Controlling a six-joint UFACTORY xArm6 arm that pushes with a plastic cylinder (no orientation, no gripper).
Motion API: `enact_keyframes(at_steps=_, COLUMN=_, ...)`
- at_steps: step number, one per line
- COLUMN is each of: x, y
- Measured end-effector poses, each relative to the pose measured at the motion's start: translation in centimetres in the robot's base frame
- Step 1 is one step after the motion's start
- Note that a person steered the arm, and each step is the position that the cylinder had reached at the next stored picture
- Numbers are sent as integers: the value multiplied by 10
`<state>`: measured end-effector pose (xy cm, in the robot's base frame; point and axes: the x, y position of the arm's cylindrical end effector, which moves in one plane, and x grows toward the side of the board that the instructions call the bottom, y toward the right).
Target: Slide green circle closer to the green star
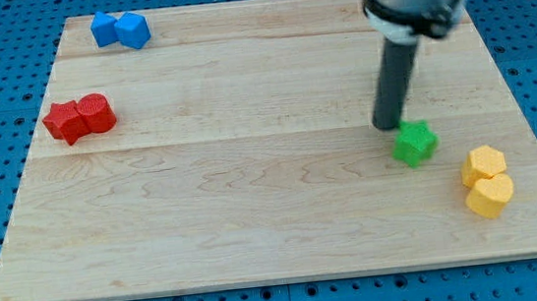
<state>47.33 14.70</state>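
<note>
Nearest to us, at the view's bottom right, we see two yellow blocks: a yellow heart-ish block and, touching it just above, a yellow hexagon block. A bit further back & to the left sits the green star, on the light wooden surface. Our rod stands straight up, and my tip is just beside the star, at its upper left, touching or almost touching; we can't tell which. We have no jaws, only the rod, so nothing is being held. We can't spot a green circle anywhere. Further back on the view's left are two red blocks, touching each other. Farthest away, top left, are two blue blocks, also touching.
</note>
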Motion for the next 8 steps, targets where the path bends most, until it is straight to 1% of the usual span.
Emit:
enact_keyframes(at_steps=1, x=24, y=9)
enact_keyframes(at_steps=2, x=-37, y=-18)
enact_keyframes(at_steps=3, x=-41, y=69)
enact_keyframes(at_steps=4, x=-107, y=77)
enact_keyframes(at_steps=5, x=-178, y=62)
enact_keyframes(at_steps=6, x=-123, y=23)
enact_keyframes(at_steps=7, x=-60, y=41)
enact_keyframes(at_steps=8, x=-33, y=25)
